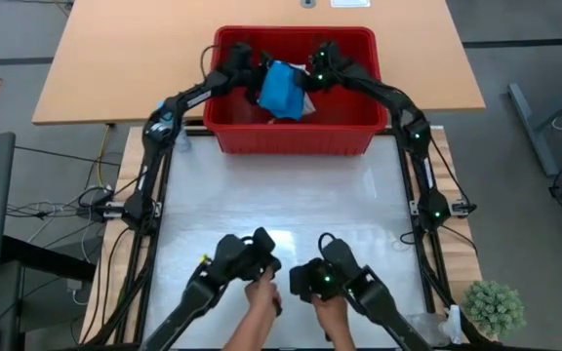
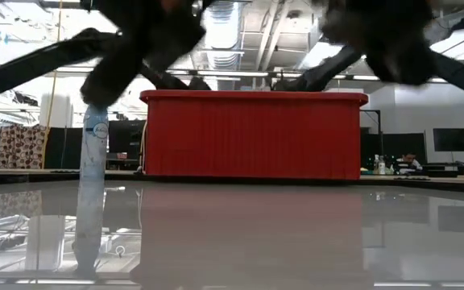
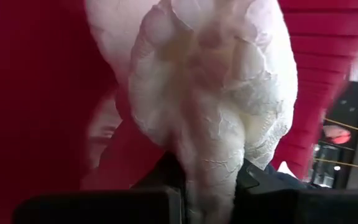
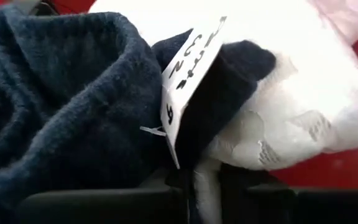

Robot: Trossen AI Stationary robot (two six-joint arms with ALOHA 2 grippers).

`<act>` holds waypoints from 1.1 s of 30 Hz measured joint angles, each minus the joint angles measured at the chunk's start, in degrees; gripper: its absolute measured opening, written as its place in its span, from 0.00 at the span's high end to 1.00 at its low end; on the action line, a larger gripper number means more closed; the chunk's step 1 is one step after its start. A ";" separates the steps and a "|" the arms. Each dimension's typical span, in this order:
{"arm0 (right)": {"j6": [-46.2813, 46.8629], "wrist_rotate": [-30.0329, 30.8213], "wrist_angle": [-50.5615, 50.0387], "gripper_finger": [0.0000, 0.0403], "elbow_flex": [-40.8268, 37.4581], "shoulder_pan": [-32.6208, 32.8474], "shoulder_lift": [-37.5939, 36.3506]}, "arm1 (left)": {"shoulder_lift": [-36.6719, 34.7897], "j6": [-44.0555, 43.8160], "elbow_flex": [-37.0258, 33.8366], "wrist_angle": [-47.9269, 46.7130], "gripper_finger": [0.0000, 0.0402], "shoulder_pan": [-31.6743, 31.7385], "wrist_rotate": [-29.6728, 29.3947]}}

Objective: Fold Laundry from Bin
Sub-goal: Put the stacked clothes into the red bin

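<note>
Laundry sits inside the red bin [image 1: 296, 136], which stands at the far end of the white table [image 1: 281, 210], just past its far edge, on a wooden table [image 1: 115, 68] behind. Both arms reach over the bin's rim from either side. From above, the left gripper [image 1: 245, 70] is down in the bin's left half and the right gripper [image 1: 317, 68] in its right half, with a teal-blue cloth [image 1: 283, 90] bunched between them and touching or nearly touching both. The left wrist view shows the left gripper's fingers [image 3: 160, 205] pressed together on a fold of white lacy cloth [image 3: 219, 93], which bulges up in front of them against the bin's red wall. The right wrist view shows the right gripper's fingers [image 4: 135, 202] pinching a thin strip of the white cloth [image 4: 303, 118] where it meets a dark navy cloth [image 4: 61, 106]; whether the navy cloth is also caught cannot be told. A white tag [image 4: 188, 68] with dark marks hangs from the navy cloth just above the pinch. At the table's near edge, a person's two hands [image 1: 291, 297] hold a second pair of dark arms. The level view shows the bin [image 2: 252, 137] upright, with the arms blurred above it and a clear bottle [image 2: 93, 145] standing off to one side. A small green plant [image 1: 494, 307] stands at the table's near right corner.
</note>
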 joint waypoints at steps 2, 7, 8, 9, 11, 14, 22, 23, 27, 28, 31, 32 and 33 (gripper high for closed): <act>0.03 -0.03 -0.16 0.83 0.00 -0.38 1.76 | 2.10 -0.02 0.35 -0.07 0.93 0.15 0.01; 0.03 0.41 -1.00 0.83 0.00 -1.01 4.52 | 4.16 2.39 0.08 -3.78 0.91 0.58 -2.09; 0.01 0.73 -1.40 0.83 0.03 -1.26 4.86 | 4.12 3.43 -0.31 -5.03 0.91 0.58 -3.54; -0.01 1.37 -1.97 0.83 0.07 -1.43 5.00 | 4.10 4.52 -0.46 -6.59 0.90 0.59 -5.21; -0.53 4.22 -4.02 0.83 0.07 -1.76 5.12 | 4.19 7.53 -0.68 -8.29 0.89 0.89 -7.10; -3.55 7.51 -4.82 0.83 0.07 -1.80 5.16 | 4.21 13.04 -0.68 -8.07 0.87 1.02 -7.69; -4.49 8.91 -6.95 0.46 0.04 -3.51 5.16 | 4.21 26.77 -0.68 -8.43 0.72 1.89 -5.65; -4.49 8.90 -7.21 0.41 0.04 -3.84 5.16 | 4.21 27.80 -0.68 -8.44 0.70 2.05 -5.53; -4.14 7.68 -7.90 0.31 0.02 -5.11 5.16 | 4.21 29.19 -0.45 -8.46 0.61 2.80 -4.82; -4.03 6.69 -7.99 0.30 0.02 -5.45 5.16 | 4.21 29.93 -0.22 -8.46 0.59 2.98 -4.45; -3.51 4.30 -8.12 0.30 0.10 -6.21 5.16 | 4.21 31.48 1.20 -8.51 0.52 3.67 -1.28; -3.57 4.09 -8.65 0.30 0.55 -6.45 5.16 | 4.21 30.88 1.82 -8.45 0.50 4.01 0.22; -3.70 4.09 -9.14 0.30 1.02 -6.54 5.16 | 4.21 30.51 2.55 -8.46 0.49 4.30 1.11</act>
